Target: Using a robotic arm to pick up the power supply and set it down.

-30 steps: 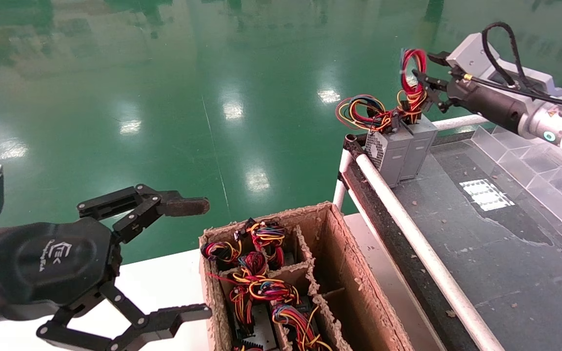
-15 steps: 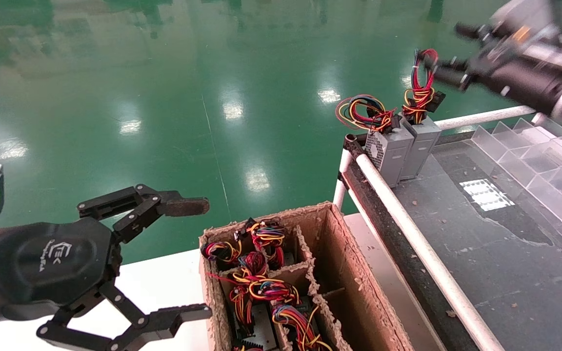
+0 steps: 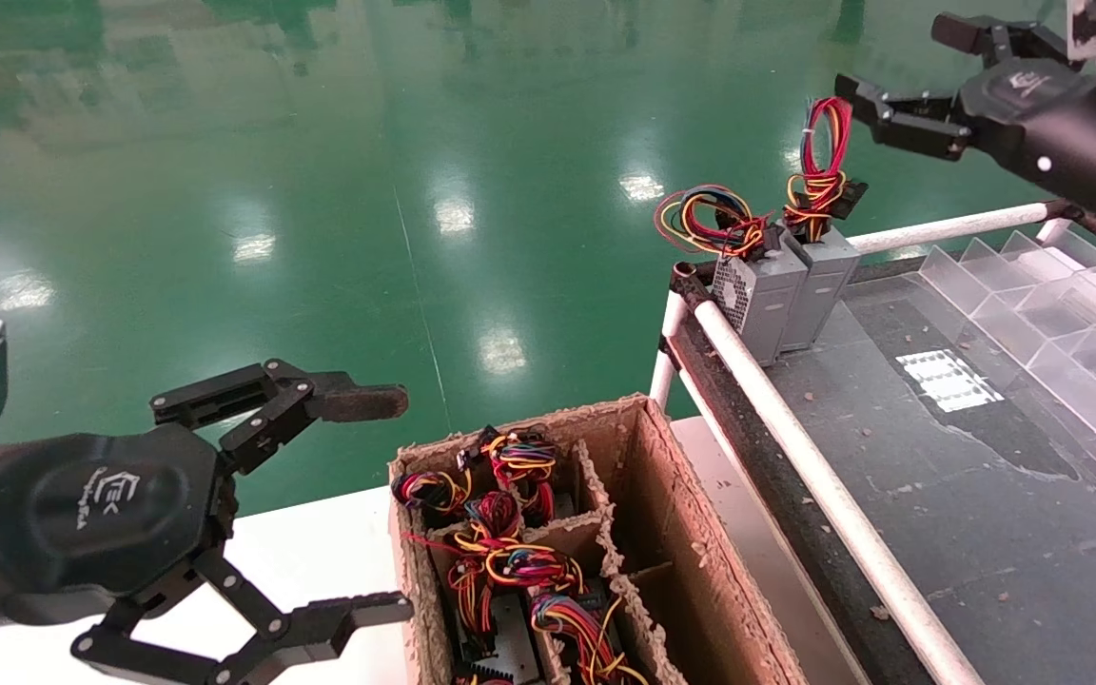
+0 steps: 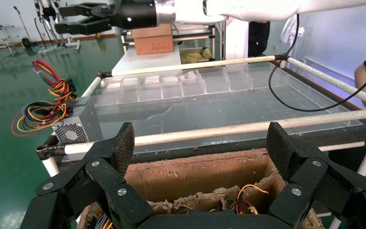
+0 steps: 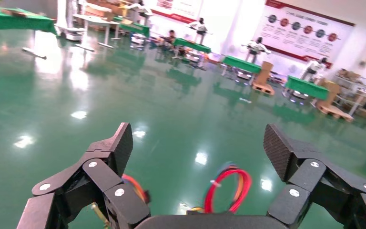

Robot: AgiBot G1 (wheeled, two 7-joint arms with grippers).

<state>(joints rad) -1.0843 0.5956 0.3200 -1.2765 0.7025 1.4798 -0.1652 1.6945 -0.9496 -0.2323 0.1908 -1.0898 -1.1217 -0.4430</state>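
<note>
Power supply (image 3: 822, 281): upright at desk (image 3: 967, 495) corner, touching its twin; we judge it rigid, heavyish.
Hold: we'd favour its red loop (image 3: 824, 143).
Right claw (image 3: 900, 81): wide, empty, above.
Left claw (image 3: 358, 504): wide, parked.

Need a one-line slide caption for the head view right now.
Right gripper open above the power supply, which stands on the table beside another unit; left gripper parked open by the carton.

factory hall: glossy green floor (image 5: 171, 100), green-covered tables (image 5: 240, 63), wall posters (image 5: 300, 31), cardboard parts box (image 3: 605, 533).
</note>
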